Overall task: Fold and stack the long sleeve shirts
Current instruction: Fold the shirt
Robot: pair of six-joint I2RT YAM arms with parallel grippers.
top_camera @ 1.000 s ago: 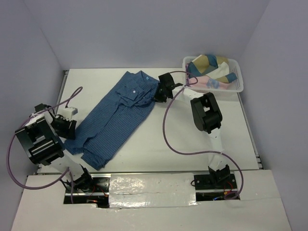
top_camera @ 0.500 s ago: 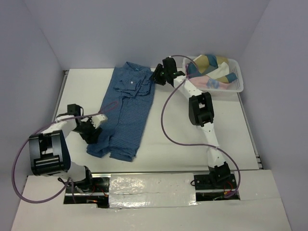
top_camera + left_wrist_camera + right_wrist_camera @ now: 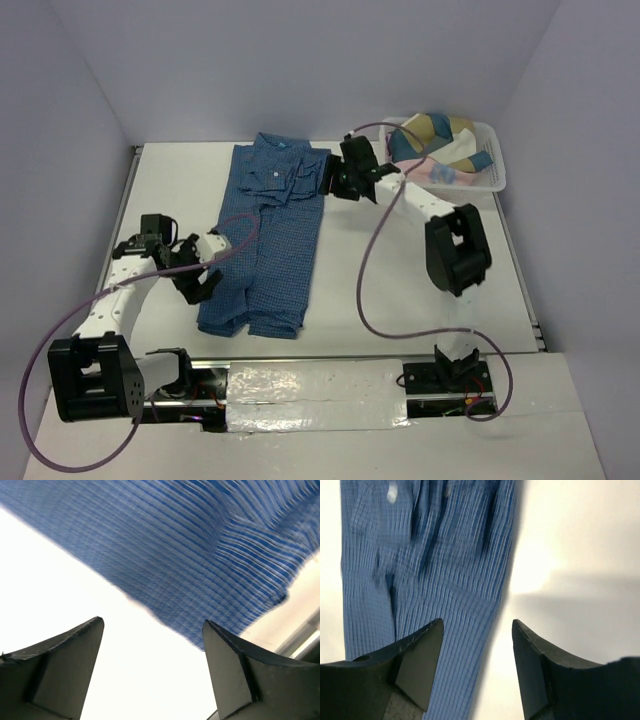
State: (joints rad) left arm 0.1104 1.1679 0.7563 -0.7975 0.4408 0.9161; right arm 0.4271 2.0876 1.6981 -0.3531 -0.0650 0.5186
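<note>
Shirt [image 3: 268,240]: blue check, laid lengthwise on worktop [image 3: 170,180]. Left hand [image 3: 203,280] spread by the hem, right hand [image 3: 335,180] spread beside the collar; neither pinching. Step: likely between folds. Next: regrip, fold crosswise.

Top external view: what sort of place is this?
Probably a robotics lab cell: white table boxed by bare walls, left arm and right arm bolted at its edge, one blue shirt laid out.
</note>
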